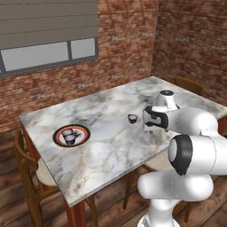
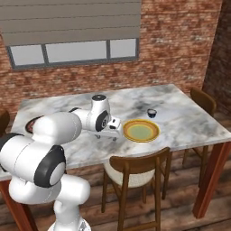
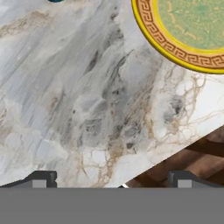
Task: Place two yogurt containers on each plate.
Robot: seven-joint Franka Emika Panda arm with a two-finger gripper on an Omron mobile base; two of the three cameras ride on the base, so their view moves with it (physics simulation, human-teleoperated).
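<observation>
Tool (image 3: 112,181) spread and empty, low over the worktop (image 2: 189,117) near edge. Yellow-orange plate (image 2: 141,130) lies just right of it; a loose yogurt container (image 2: 151,113) stands beyond, slightly left.

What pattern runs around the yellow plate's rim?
A brown Greek-key border on the yellow plate, clearest in the hand view.
</observation>
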